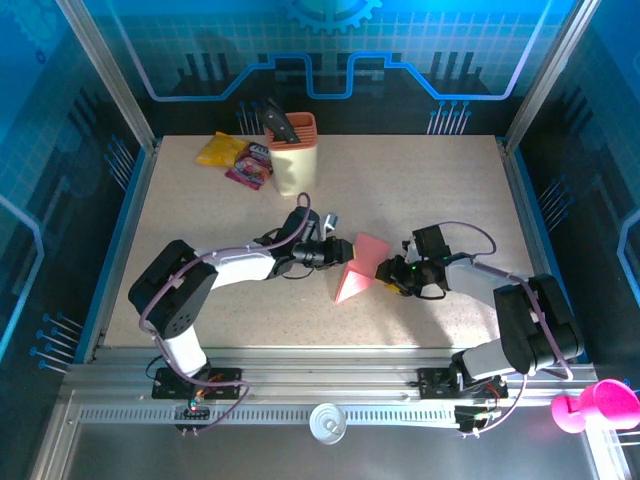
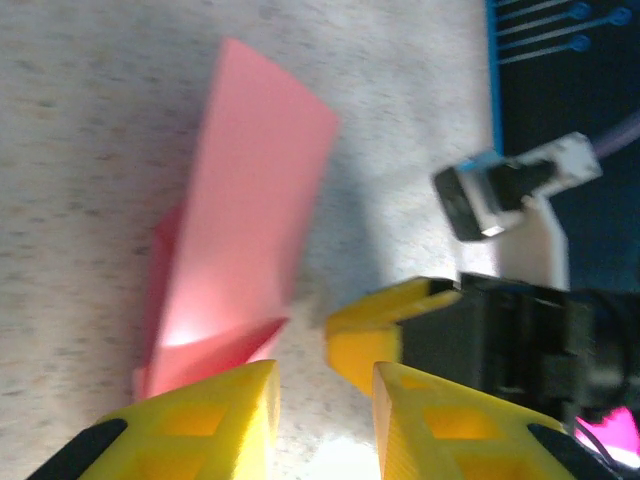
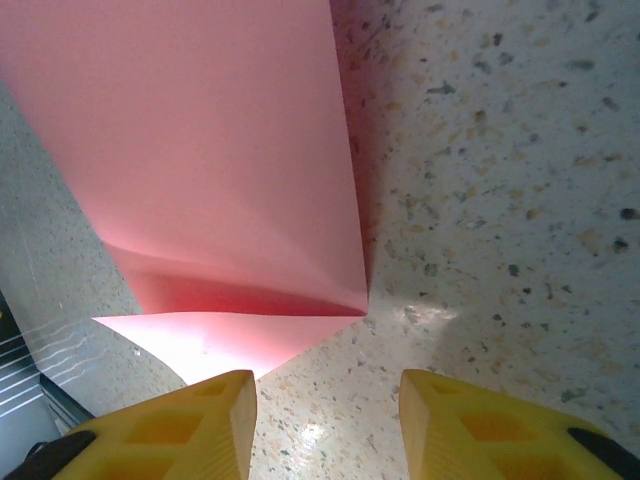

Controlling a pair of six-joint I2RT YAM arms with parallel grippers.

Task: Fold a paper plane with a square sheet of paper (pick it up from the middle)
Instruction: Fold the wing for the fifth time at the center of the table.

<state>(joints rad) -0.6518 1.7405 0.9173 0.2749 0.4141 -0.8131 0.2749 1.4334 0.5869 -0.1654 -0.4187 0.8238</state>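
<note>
As the square sheet of paper (image 1: 358, 268) stands tented on the bench (image 1: 450, 190), left pincer (image 2: 325, 375) and right pincer (image 3: 325, 385) flank it, both spread and empty; a misjudged pinch could flatten the springy crease or skid the sheet.

one paper sheet (image 1: 357, 268), two packets (image 1: 222, 150) (image 1: 250, 168), one cup (image 1: 293, 160)
</note>
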